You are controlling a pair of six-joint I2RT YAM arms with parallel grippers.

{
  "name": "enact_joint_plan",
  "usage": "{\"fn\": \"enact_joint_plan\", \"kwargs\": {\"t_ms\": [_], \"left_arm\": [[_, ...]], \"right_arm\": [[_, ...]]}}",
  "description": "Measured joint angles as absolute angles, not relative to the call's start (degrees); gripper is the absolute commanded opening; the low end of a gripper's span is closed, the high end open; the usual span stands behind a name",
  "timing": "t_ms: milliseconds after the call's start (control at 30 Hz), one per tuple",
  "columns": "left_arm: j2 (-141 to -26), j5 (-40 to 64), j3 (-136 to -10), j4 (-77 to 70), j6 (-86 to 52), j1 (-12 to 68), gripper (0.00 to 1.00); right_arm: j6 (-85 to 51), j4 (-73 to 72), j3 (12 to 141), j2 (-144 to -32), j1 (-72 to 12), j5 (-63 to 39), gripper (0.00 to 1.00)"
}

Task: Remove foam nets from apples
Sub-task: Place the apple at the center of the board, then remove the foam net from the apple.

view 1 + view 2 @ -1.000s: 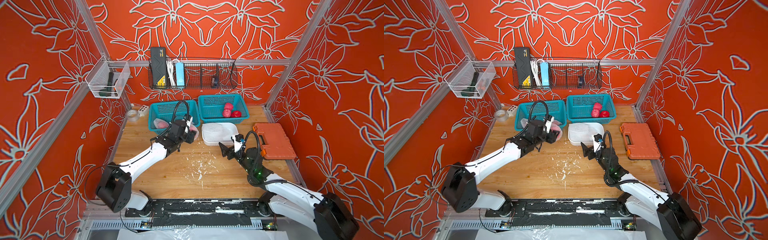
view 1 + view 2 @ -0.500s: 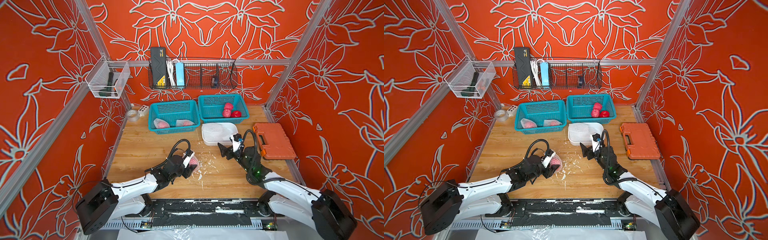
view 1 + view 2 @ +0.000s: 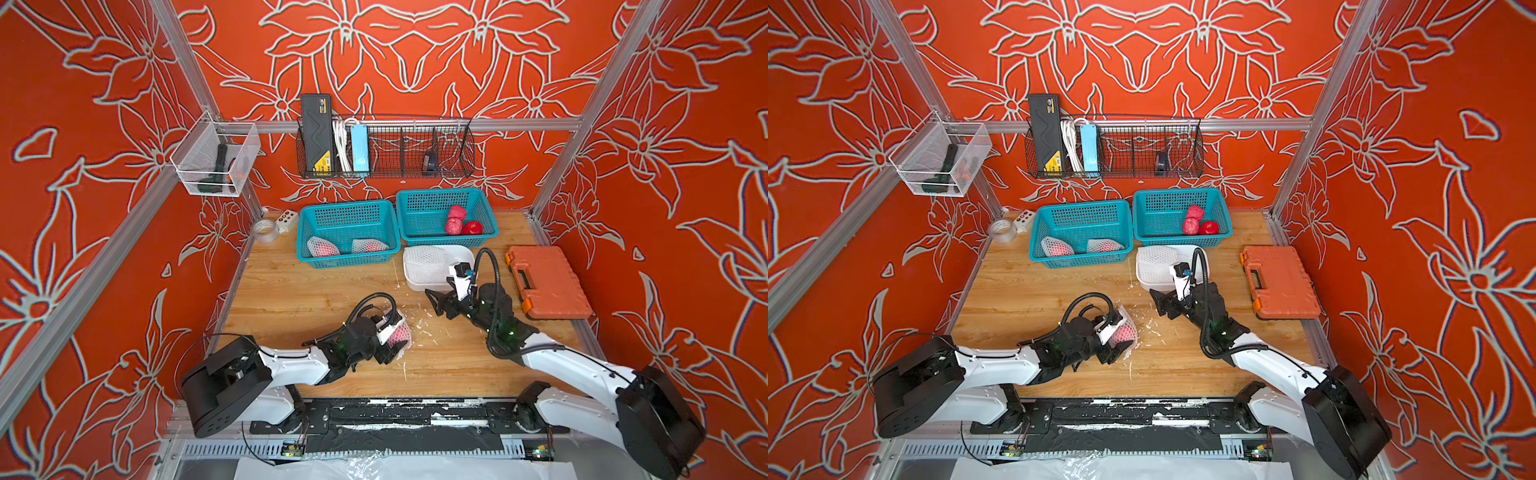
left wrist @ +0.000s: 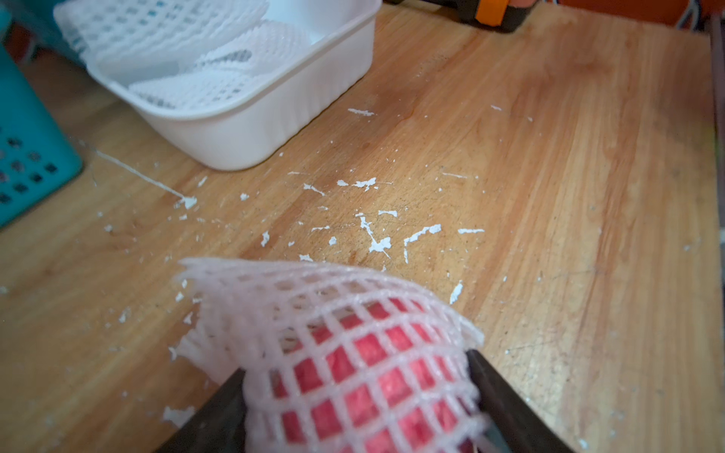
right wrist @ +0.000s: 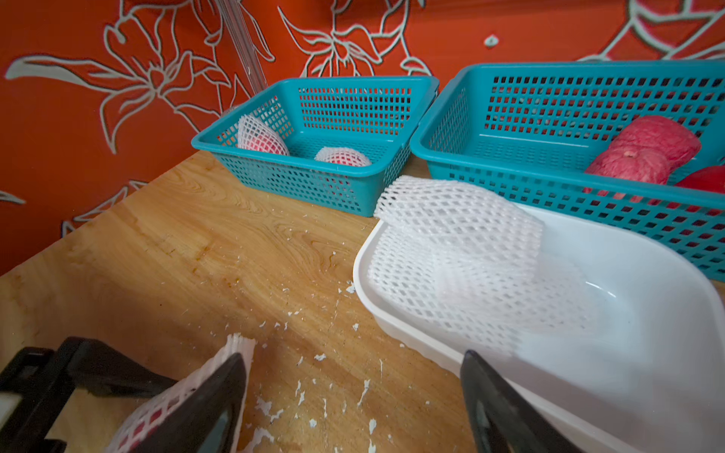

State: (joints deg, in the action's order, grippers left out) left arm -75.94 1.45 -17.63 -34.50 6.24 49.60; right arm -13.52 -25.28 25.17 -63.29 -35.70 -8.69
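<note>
Left gripper lies low over the wooden table with a netted apple between its two dark fingers — both lie against the foam net and grip the apple through it. That net's loose end flares open past the red fruit, toward the white tray. Right gripper hovers near, between the apple and the tray, its jaws spread wide with nothing between them. Around both, white foam crumbs are strewn over the boards. Inside the tray lie the empty foam nets, flattened and piled at its left end. Behind it two teal baskets stand just beside each other against the back wall: the left basket holds two apples in their nets, one at its left and one toward its right — the right basket holds three bare red apples clustered toward its right. An orange case lies shut on the table to the right of the tray
</note>
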Motion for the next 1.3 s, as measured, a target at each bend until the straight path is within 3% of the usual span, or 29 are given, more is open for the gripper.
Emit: {"fn": "enact_joint_plan", "kwargs": {"t_ms": [233,533,667,833,1300], "left_arm": [[-71.64,2.15,-17.30,-34.81,6.28,49.78,0.98],[-46.98,-1.56,-7.66,-36.42,2.39,49.19,0.98],[-41.19,-1.50,-7.42,-33.85,-6.00,37.41,0.98],[-42.78,3.57,-7.53,-31.55,-16.71,22.87,0.96],[-48.10,8.16,-7.81,-27.27,-23.27,21.65,0.97]], "right_arm": [[-14.39,-18.15,28.38,-63.16,-35.70,-10.52,0.86],[-14.68,-3.57,42.41,-66.67,-35.79,-18.48,0.84],[-14.76,4.62,50.48,-72.44,-36.93,-22.65,0.80],[-14.28,13.37,57.93,-82.41,-40.45,-23.97,0.78],[-14.63,25.36,67.42,-100.53,-48.16,-22.50,0.75]]}}
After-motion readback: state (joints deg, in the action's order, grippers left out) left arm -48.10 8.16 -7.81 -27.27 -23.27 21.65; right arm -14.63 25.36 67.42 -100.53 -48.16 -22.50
